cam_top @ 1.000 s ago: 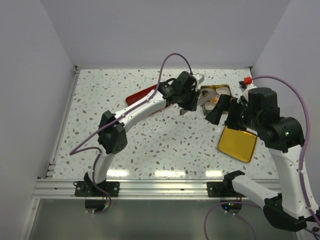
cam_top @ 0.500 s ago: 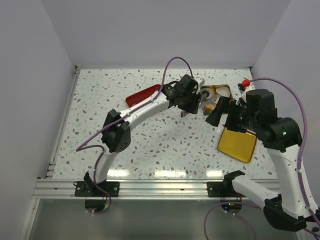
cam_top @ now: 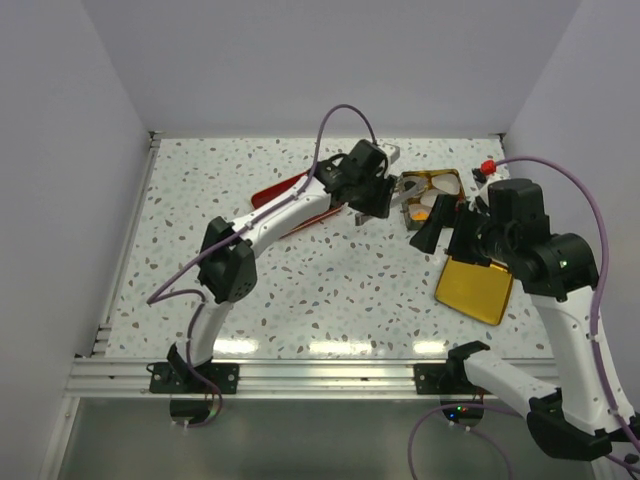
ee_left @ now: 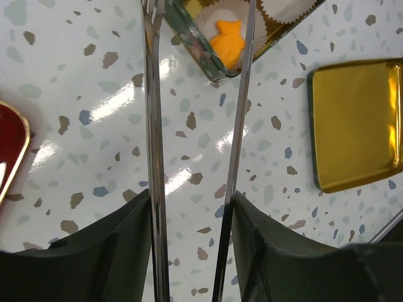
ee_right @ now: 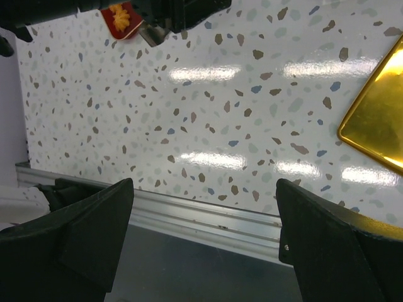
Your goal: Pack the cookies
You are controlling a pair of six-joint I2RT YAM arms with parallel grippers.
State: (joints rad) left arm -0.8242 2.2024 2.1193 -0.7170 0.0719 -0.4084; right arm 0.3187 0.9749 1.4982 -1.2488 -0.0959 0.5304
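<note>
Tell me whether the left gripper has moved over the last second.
Yes. The left gripper shifted slightly left in the top view, away from the cookie tin.

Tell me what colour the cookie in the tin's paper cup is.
The cookie is orange; the left wrist view shows it best.

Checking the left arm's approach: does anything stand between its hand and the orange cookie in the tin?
Nothing visible does. The orange cookie lies in a white paper cup inside the tin, framed by the open left hand's two long fingers. Only the tin's corner wall crosses beneath them, towards their tips.
</note>
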